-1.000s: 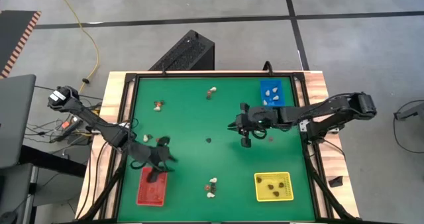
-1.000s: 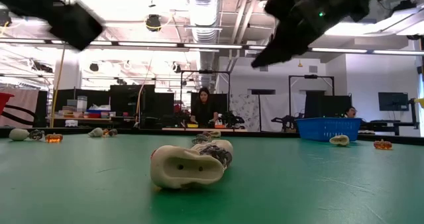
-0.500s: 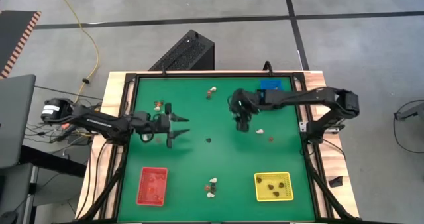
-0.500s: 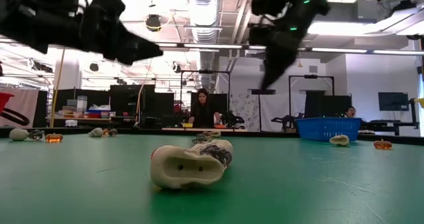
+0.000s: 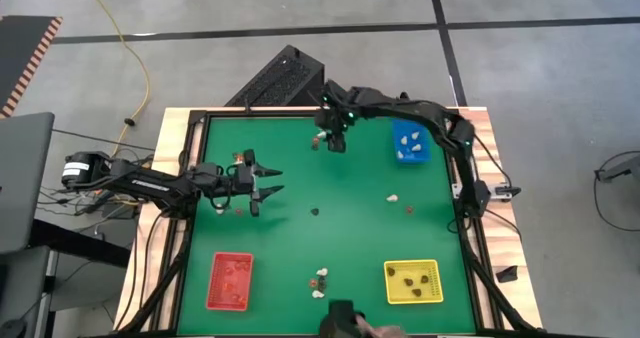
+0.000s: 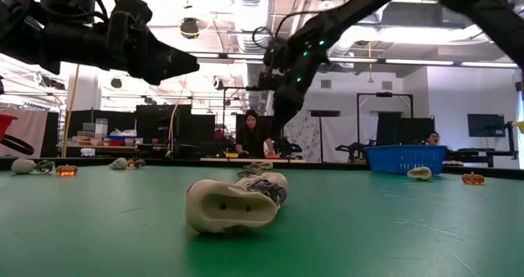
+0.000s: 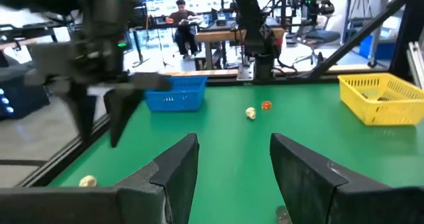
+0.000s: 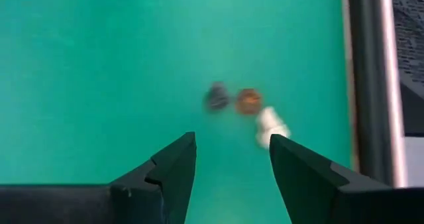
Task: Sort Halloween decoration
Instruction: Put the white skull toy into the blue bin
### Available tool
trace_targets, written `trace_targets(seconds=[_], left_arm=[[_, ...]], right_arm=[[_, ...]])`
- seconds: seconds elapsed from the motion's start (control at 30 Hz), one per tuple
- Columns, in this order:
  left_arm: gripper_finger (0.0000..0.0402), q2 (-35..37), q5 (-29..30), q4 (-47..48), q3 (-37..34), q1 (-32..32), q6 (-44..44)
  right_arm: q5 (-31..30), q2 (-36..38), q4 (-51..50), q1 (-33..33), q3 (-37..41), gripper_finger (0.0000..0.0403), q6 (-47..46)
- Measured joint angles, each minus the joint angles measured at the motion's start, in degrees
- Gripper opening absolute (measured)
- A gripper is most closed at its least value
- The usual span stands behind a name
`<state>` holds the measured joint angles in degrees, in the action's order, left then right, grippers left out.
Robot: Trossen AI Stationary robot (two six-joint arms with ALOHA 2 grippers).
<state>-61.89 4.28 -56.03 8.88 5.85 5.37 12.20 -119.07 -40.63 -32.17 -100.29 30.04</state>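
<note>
A: With the right gripper hanging at upper centre of the high frame, jaws apart and empty, where does the target lie?

B: Just beside it, toward frame left: a tiny cluster of three pebble-sized trinkets on the green felt-like table top, close to the black far rim. Seen in the right wrist view as a row: dark grey lump, orange-brown lump, cream lump, touching or nearly so; row runs roughly across the fingers' gap, just ahead of the tips.

A: Nearer arm?

B: Right, clearly. Left gripper hovering mid-left, fingers spread, holding nothing, well apart from that cluster.

A: Materials, shapes?

B: Small, rounded, irregular, matte; probably hard plastic or resin. Hard to pick one without nudging neighbours.

A: Elsewhere?

B: More pieces scattered mid-table; cream ones in the blue mesh-walled rectangular tray, dark ones in the yellow mesh tray, red tray lower left.
</note>
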Motion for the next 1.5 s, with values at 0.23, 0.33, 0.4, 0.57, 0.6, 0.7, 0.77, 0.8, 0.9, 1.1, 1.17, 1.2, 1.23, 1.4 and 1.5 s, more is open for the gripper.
trace_targets(seconds=[0.23, 0.33, 0.4, 0.57, 0.6, 0.7, 0.77, 0.8, 0.9, 1.1, 1.17, 1.2, 1.23, 1.4, 1.5], left_arm=[[0.0178, 0.0, 0.1, 0.0, 0.0, 0.0, 3.1], [0.0178, 0.0, 0.1, 0.2, 0.0, 0.0, 3.4], [0.0178, 0.0, 0.1, 0.4, 0.0, 0.0, 3.4], [0.0178, 0.0, 1.1, 2.5, 0.0, 0.6, 4.7], [0.0178, 0.0, 1.1, 2.8, 0.0, 0.8, 4.7], [0.0178, 0.0, 1.1, 3.1, 0.0, 1.7, 4.4], [0.0178, 0.0, 1.1, 3.1, 0.0, 2.0, 4.1], [0.0178, 0.0, 1.1, 3.1, 0.0, 2.2, 4.0], [0.0178, 0.0, 1.1, 3.1, 0.0, 2.4, 4.0], [0.0178, 0.0, 1.1, 3.1, 0.0, 2.4, 3.9], [0.0178, 0.0, 1.1, 3.1, 0.0, 2.4, 3.9], [0.0178, 0.0, 1.1, 3.1, 0.0, 2.4, 3.9], [0.0178, 0.0, 1.1, 3.0, 0.0, 2.4, 3.9], [0.0178, 0.0, 1.1, 3.0, 0.0, 2.4, 3.9], [0.0178, 0.0, 1.1, 3.0, 0.0, 2.4, 3.9]], right_arm=[[1.1, -9.9, -2.4, -3.5, -9.5, 0.0224, 2.2], [1.3, -12.7, -2.5, -3.7, -11.5, 0.0224, 2.9], [1.5, -13.6, -2.5, -3.6, -12.2, 0.0224, 3.0], [1.6, -14.4, -2.8, -3.4, -12.4, 0.0224, 3.0], [1.6, -14.4, -2.7, -3.3, -12.4, 0.0224, 3.0], [1.6, -14.4, -2.6, -3.1, -12.4, 0.0217, 3.0], [1.6, -14.4, -2.9, -3.1, -12.4, 0.0209, 2.7], [1.6, -14.4, -2.8, -3.1, -12.2, 0.0203, 2.5], [1.6, -14.4, -2.3, -3.0, -11.1, 0.0187, 2.1], [1.5, -14.4, -2.0, -3.1, -9.2, 0.0157, 1.8], [1.5, -14.3, -1.7, -3.1, -8.7, 0.0147, 1.8], [1.5, -14.2, -1.6, -3.0, -8.5, 0.0141, 1.6], [1.6, -14.2, -1.2, -2.9, -8.4, 0.0137, 1.3], [1.4, -14.2, -0.3, -2.6, -8.3, 0.0127, 0.9], [1.2, -14.1, -0.5, -2.3, -8.3, 0.0125, 0.9]])
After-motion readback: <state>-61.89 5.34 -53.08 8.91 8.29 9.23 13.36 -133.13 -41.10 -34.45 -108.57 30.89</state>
